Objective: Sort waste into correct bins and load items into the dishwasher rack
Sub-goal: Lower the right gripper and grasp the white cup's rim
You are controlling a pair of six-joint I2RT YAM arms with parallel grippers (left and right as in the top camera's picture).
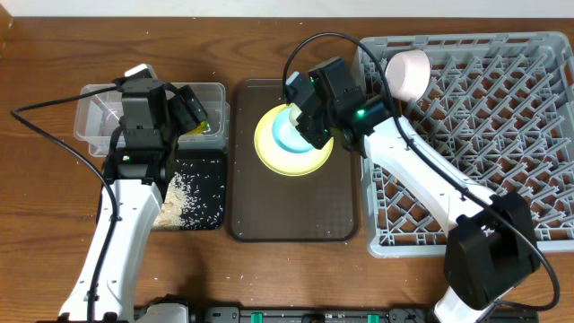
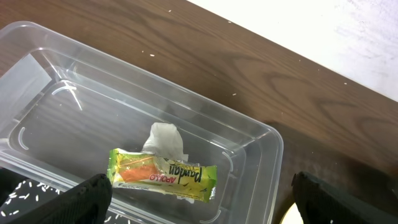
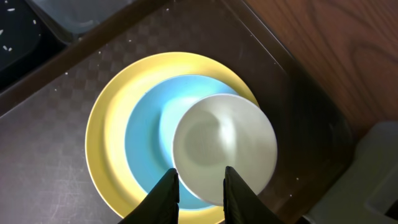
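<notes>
Left jaws released above clear tub [image 2: 186, 98] | right jaws hover above white cup [image 3: 224, 140], no grasp yet

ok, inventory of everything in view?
table: 1, wood, underneath
rack: 1, grey, right
pinkish bowl: 1, white-pink, in rack
serving tray: 1, brown, centre
plate: 1, yellow-green, on serving tray
blue bowl: 1, light blue, on plate
cup: 1, white, on blue bowl
tub: 1, clear, left
wrapper: 1, green-orange, in tub
tissue: 1, white, in tub
black tray: 1, black, beside tub
rice: many, white, in black tray
left gripper: 1, black, open over tub
right gripper: 1, black, above cup
</notes>
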